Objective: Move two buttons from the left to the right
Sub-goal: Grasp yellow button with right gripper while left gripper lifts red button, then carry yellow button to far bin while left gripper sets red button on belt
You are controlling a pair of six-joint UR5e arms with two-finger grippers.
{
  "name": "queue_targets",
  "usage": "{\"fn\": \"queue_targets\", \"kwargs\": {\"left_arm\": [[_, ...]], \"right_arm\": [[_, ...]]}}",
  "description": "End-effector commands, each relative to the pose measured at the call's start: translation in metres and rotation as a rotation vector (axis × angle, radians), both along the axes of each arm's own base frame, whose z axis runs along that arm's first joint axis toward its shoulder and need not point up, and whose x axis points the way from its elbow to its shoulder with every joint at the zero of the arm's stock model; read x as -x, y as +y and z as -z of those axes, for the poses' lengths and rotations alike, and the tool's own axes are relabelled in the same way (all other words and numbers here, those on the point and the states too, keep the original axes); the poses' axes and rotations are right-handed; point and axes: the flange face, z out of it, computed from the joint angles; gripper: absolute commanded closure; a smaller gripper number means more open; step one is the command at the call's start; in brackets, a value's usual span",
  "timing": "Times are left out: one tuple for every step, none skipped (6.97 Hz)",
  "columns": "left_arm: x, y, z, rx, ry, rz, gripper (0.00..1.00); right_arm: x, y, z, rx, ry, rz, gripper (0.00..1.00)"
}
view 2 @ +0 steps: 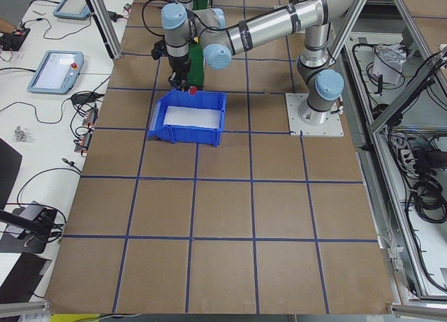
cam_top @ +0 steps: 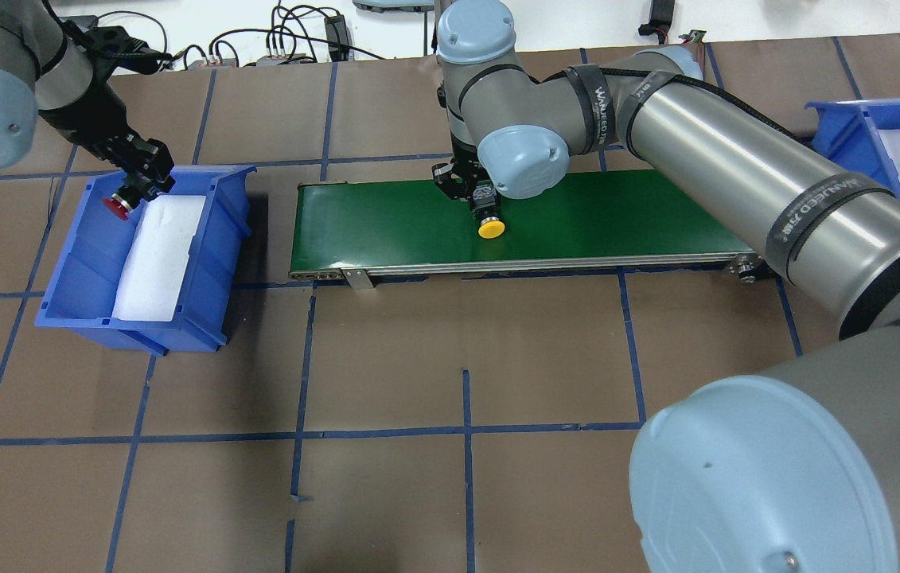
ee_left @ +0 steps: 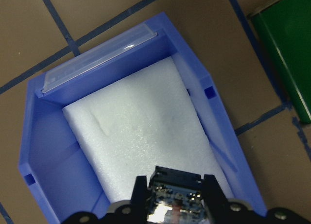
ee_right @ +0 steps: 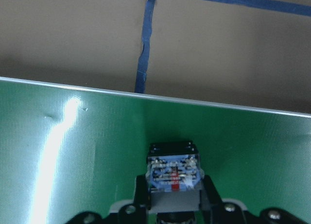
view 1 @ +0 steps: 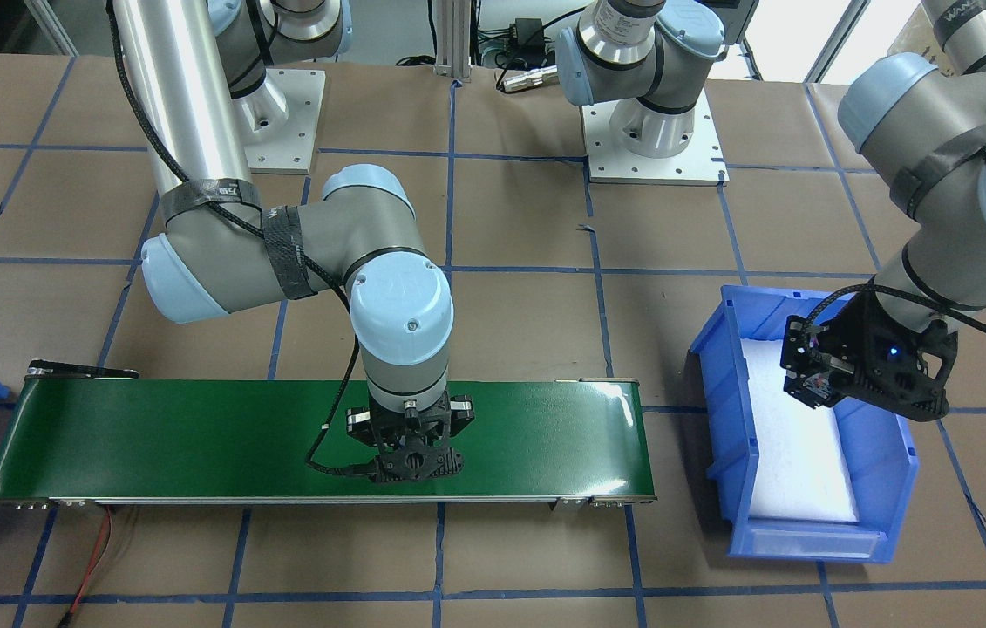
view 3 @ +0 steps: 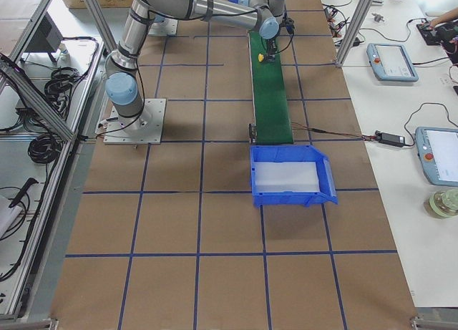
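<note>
Yellow button [cam_top: 491, 228]: mushroom cap, black collar, grey-blue contact block. Right gripper [cam_top: 485, 205] over green conveyor belt [cam_top: 386, 223], jaws closing on the block from both sides, cap poking out toward belt's near edge. Whether it touches the belt, cannot tell.

Red button [cam_top: 116, 204]: same build, red cap. Left gripper [cam_top: 137, 181] clamps its block, cap jutting below fingers, over blue bin [cam_top: 79, 263] beside white foam pad [cam_top: 159, 247].

The word "WANJEED" is printed on black straps [cam_top: 820, 208] around the right arm [cam_top: 704, 151].
</note>
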Motion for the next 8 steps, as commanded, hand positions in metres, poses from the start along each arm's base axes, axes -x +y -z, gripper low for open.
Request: {"fn": "queue_targets", "kwargs": {"left_arm": [[0.014,0.000,0.006,-0.015,-0.018,-0.049,0.92],[0.022,0.001,0.016,-0.030,-0.002,-0.108,0.92],[0.037,-0.003,0.021,-0.032,-0.001,-0.228,0.93],[0.062,-0.009,0.026,-0.034,-0.009,-0.269,0.93],[0.084,-0.008,0.027,-0.032,-0.012,-0.304,0.93],[0.105,-0.005,0.029,-0.029,-0.010,-0.344,0.93],[0.126,-0.004,0.031,-0.026,-0.008,-0.392,0.93],[0.149,-0.005,0.040,-0.020,-0.007,-0.415,0.93]], "right_arm": [[0.011,-0.005,-0.015,0.018,0.001,-0.043,0.92],[0.024,-0.004,-0.041,0.036,-0.002,-0.060,0.92],[0.058,-0.008,-0.074,0.040,0.018,-0.086,0.92],[0.121,-0.017,-0.106,0.032,0.041,-0.086,0.92],[0.191,-0.019,-0.132,0.014,0.046,-0.069,0.92],[0.249,-0.014,-0.154,0.003,0.049,-0.048,0.92],[0.303,-0.004,-0.173,-0.020,0.047,-0.009,0.92],[0.348,0.002,-0.183,-0.017,0.051,0.021,0.92]]}}
